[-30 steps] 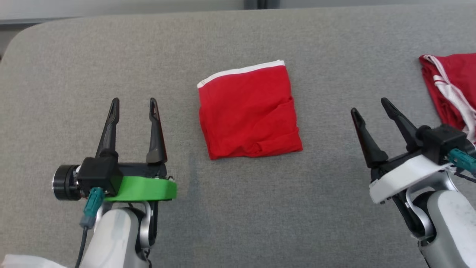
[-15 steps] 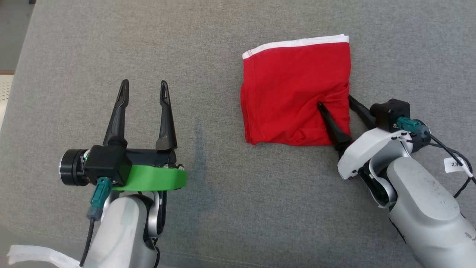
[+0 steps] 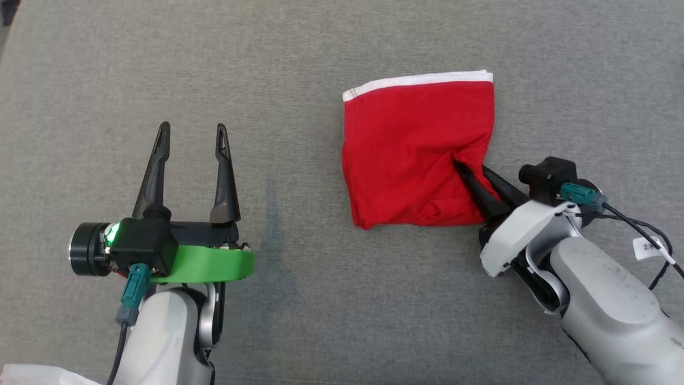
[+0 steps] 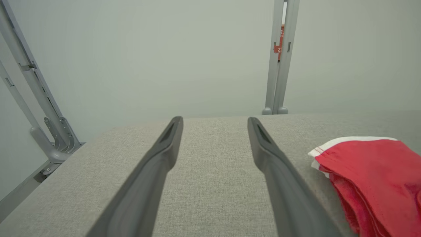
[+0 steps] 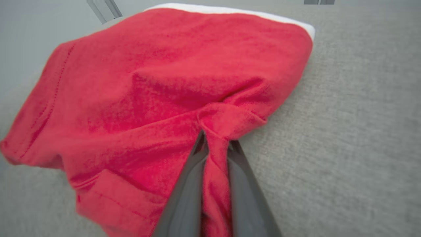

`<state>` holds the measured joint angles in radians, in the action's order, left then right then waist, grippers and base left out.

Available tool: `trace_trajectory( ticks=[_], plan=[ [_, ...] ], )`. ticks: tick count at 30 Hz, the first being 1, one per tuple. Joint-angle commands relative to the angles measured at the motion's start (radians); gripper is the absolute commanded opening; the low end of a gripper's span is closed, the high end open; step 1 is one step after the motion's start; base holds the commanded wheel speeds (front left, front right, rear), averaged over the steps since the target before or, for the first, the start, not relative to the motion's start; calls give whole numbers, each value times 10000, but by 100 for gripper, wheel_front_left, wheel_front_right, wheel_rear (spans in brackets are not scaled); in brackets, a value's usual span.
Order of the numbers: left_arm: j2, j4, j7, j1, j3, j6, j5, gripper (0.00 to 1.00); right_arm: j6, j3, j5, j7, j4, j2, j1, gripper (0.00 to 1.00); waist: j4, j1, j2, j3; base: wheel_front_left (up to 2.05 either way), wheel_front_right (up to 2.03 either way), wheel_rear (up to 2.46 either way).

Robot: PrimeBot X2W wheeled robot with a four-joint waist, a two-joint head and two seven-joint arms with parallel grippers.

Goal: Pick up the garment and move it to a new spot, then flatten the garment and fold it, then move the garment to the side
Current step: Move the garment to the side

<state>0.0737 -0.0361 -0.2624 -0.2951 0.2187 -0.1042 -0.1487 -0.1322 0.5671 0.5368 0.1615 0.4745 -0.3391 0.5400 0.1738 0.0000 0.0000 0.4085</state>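
The garment (image 3: 411, 155) is a folded red cloth with a white band along its far edge, lying on the grey cushion right of centre. My right gripper (image 3: 470, 170) is shut on the garment's right edge, with a bunched fold of red fabric (image 5: 215, 144) pinched between its dark fingers. My left gripper (image 3: 191, 133) stands open over bare cushion to the left, well apart from the cloth. In the left wrist view the garment (image 4: 368, 177) lies to the right of the spread fingers (image 4: 161, 161).
The grey cushion surface (image 3: 299, 299) stretches wide on all sides. A pale wall and a grey metal post (image 4: 279, 59) stand behind its far edge. A white scrap (image 3: 32, 374) shows at the lower left corner. A cable with a tag (image 3: 649, 247) trails from the right wrist.
The camera has shifted. My right gripper has closed its fingers on the garment's right edge, bunching the fabric. The left gripper has stayed open in place.
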Motion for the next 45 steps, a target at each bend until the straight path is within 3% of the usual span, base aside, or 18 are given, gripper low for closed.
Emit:
trace_trajectory(
  ticks=[1,11,19,29,33,34,35,36,45],
  plan=[
    [88,17,-26,106,-63,30,113,100,31,63,157,22,49,-309,-380,0,-880,0,0,-157,0,0,0],
    [274,-137,-27,-400,220,314,324,100,36,-175,920,194,-61,-1591,-787,0,-2741,0,0,-106,0,0,0],
    [372,-20,180,-1011,448,379,506,100,28,111,1089,46,-274,-2950,923,0,-3418,0,0,623,0,0,0],
    [409,232,463,-2219,982,658,901,100,28,-111,1854,-22,1340,-4977,3419,0,-3205,0,0,2037,0,0,0],
    [345,160,440,-2552,1220,742,988,100,28,-252,2258,49,2353,-5049,3843,0,-3065,0,0,2252,0,0,0],
    [336,132,430,-2638,1252,751,1001,100,28,-294,2289,95,2682,-5055,3953,7,-3044,0,0,2275,0,0,0],
    [333,109,415,-2679,1275,755,1000,100,28,-326,2374,124,2897,-5002,4007,45,-3035,0,0,2277,0,0,0],
    [326,80,398,-2711,1298,755,1003,100,27,-318,2478,163,3124,-4899,4032,100,-3031,0,0,2270,0,0,0],
    [403,-197,299,-2486,1268,645,808,100,27,-729,2642,989,4471,-4341,3533,100,-3190,0,0,1716,0,0,0]
  ],
)
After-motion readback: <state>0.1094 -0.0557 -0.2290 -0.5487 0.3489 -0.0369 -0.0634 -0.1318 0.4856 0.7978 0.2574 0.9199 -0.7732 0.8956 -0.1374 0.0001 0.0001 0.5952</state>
